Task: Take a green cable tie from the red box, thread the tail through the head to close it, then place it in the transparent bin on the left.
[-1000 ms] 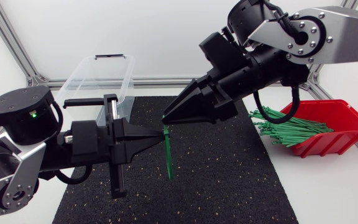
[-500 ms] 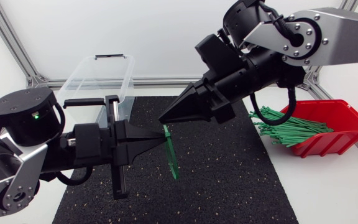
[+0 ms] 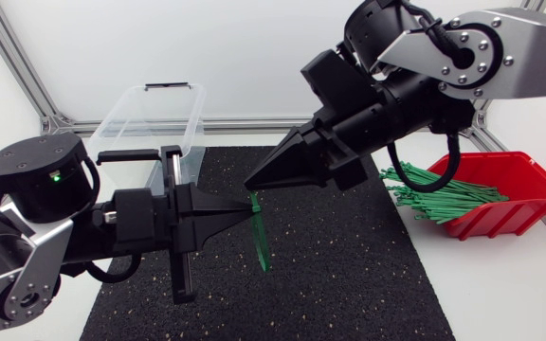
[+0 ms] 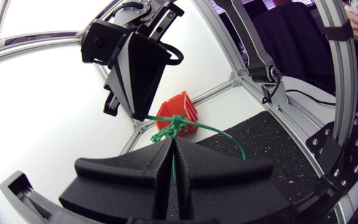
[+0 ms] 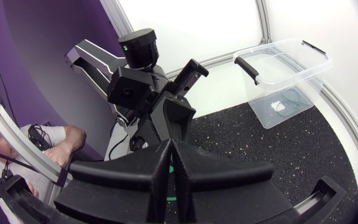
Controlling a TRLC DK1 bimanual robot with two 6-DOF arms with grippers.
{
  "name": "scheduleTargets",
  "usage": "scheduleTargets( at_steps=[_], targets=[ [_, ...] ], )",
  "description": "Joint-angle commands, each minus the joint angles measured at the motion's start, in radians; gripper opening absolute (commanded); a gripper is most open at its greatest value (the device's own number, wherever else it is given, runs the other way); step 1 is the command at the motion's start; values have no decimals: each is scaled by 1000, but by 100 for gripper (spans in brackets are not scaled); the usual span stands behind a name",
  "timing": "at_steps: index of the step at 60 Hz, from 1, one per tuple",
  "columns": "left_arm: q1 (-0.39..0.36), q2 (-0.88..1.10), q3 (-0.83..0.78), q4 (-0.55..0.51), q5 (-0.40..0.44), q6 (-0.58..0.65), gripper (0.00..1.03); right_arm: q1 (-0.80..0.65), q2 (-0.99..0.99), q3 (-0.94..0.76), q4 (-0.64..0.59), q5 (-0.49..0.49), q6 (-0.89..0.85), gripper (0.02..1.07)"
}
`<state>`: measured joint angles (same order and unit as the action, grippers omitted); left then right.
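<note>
Tabletop bin point(image 5: 294, 73) holds ties point(image 5: 283, 104), right wrist only.

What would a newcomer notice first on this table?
Two black pointed grippers meet tip to tip above the dark mat. The left gripper and the right gripper both pinch one green cable tie, and its loop hangs down below them. At the right sits a red box heaped with more green ties, and at the back left stands a transparent bin.
</note>
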<state>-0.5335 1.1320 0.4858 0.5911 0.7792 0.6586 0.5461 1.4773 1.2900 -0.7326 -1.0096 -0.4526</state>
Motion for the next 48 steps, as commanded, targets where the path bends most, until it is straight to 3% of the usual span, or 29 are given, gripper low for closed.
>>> scheduleTargets(
  at_steps=[1,14,48],
  targets=[
    [-2,-21,-12,16,-9,16,3,-5,-3,-29,-22,0,6,8],
    [-23,-31,-26,13,-12,18,3,-8,8,-9,-22,0,6,7],
    [-171,-51,-47,-54,-98,58,3,-34,37,77,-45,5,15,7]
  ],
)
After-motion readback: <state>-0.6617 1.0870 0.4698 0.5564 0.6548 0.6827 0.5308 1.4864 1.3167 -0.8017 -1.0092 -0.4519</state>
